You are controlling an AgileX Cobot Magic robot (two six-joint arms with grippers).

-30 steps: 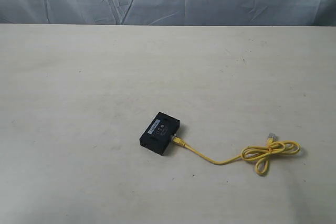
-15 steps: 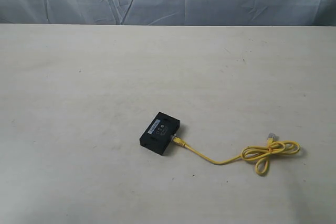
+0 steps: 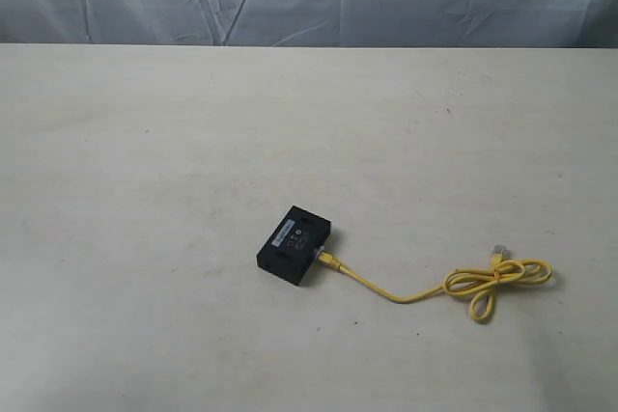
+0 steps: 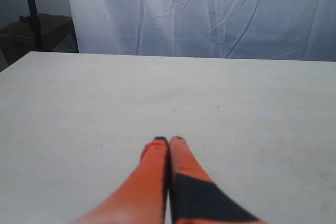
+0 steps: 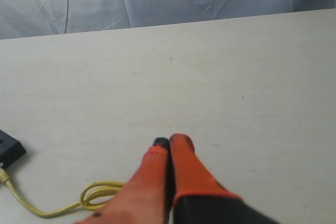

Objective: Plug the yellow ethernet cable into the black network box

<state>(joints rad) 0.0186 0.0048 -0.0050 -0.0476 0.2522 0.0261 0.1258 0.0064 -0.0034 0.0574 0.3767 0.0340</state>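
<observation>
Yellow ethernet cable (image 3: pixel 494 275) end meeting black network box (image 3: pixel 294 243), left fingers (image 4: pixel 155 156) closed empty, right fingers (image 5: pixel 181 150) closed empty

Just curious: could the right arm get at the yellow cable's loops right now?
Probably yes: the yellow ethernet cable lies on bare table near the right gripper, nothing between, but its jaws are shut.
</observation>
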